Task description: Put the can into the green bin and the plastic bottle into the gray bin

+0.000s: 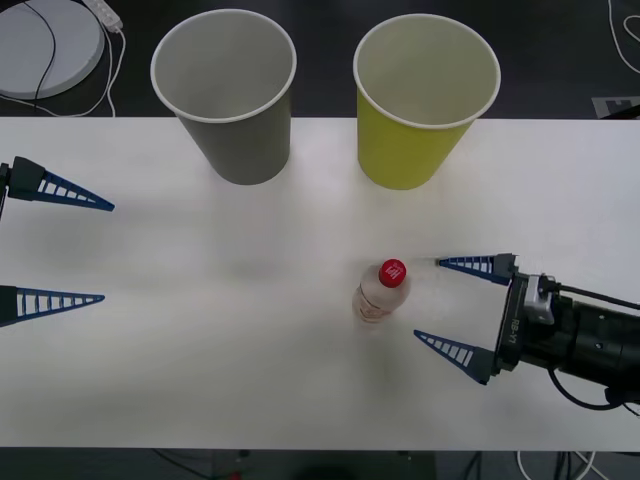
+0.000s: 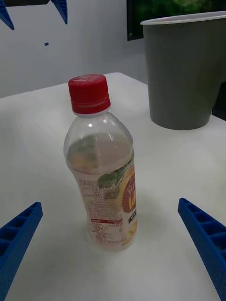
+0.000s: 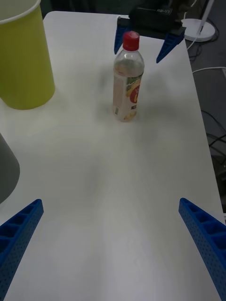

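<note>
The plastic bottle [image 1: 383, 291] is seen standing upright on the white worktop [image 1: 230, 330], its red screw cap [image 1: 394, 271] uppermost and its red, white and yellow label [image 2: 128, 197] wrapped around the lower body. The bottle is taken as the landmark. Beyond it, at the far edge of the worktop, the green bin [image 1: 423, 98] is placed upright, near the bottle but apart from it; the gray bin [image 1: 228, 92] stands beside the green bin, farther to the robot's left of the bottle and also apart from it. Both bins are shown with white rims and pale insides. The right gripper [image 1: 446, 302] is held low over the worktop just to the right of the bottle, its blue ribbed fingers [image 1: 470, 265] spread wide and pointed toward the bottle, with nothing between them and no contact with the bottle. In the right wrist view the bottle is framed between the two spread fingers [image 2: 202, 235], ahead of their tips. The left gripper [image 1: 80, 250] is held well to the left of the bottle at the worktop's left edge, its fingers [image 1: 65, 190] likewise spread apart and empty. A white round base [image 1: 45, 45] with cables lies behind the worktop, far left of the bottle.
</note>
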